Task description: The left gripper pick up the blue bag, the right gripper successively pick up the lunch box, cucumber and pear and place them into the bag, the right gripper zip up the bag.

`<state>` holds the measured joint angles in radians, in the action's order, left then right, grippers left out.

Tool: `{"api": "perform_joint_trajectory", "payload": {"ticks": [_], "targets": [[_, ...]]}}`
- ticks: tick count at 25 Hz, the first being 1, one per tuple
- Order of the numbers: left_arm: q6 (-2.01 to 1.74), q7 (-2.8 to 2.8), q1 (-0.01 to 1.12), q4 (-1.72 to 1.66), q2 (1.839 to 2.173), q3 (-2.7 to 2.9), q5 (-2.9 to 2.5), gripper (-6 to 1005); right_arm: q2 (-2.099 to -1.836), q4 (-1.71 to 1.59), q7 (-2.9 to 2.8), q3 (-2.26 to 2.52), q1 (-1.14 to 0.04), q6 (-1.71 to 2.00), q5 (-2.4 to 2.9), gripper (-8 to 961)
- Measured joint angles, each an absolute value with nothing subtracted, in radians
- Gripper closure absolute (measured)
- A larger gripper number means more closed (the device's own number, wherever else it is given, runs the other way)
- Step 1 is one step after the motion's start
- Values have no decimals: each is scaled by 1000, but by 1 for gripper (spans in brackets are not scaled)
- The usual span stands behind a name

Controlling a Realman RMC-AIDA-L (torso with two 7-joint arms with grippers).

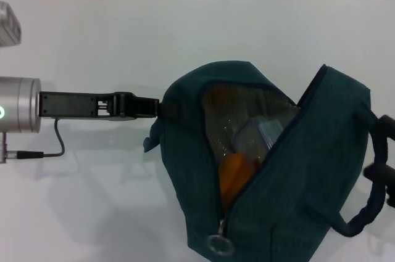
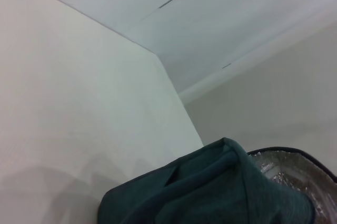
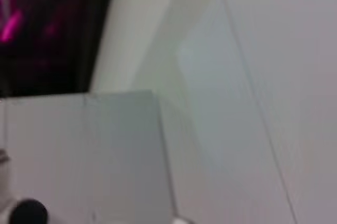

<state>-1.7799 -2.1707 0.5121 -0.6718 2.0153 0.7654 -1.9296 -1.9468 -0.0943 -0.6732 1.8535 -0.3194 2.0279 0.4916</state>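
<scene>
The blue bag [image 1: 308, 169] lies on the white table with its top unzipped and its silver lining showing. My left gripper [image 1: 162, 108] reaches in from the left and is shut on the bag's left edge. The left wrist view shows the bag's fabric [image 2: 210, 187] close up, beside the lining [image 2: 295, 174]. Inside the opening sits the lunch box [image 1: 259, 137] with an orange item [image 1: 234, 174] below it. The cucumber and pear are hidden. The zipper's ring pull [image 1: 220, 245] hangs at the near end. My right gripper [image 1: 382, 169] is at the right edge, beside the bag's handle [image 1: 361, 219].
The white table [image 1: 111, 40] spreads behind and to the left of the bag. A grey device [image 1: 7, 24] sits at the far left edge. The left arm's cable [image 1: 52, 148] hangs below its wrist. The right wrist view shows blurred walls and a dark patch with pink light.
</scene>
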Motion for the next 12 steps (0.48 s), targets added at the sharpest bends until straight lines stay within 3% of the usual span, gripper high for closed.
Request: {"api": "perform_joint_trajectory", "payload": {"ticks": [12], "targets": [[-1779, -2169, 503, -673, 2017, 685, -1916, 931, -1928, -92, -822, 1854, -354, 1921, 535, 312]]}}
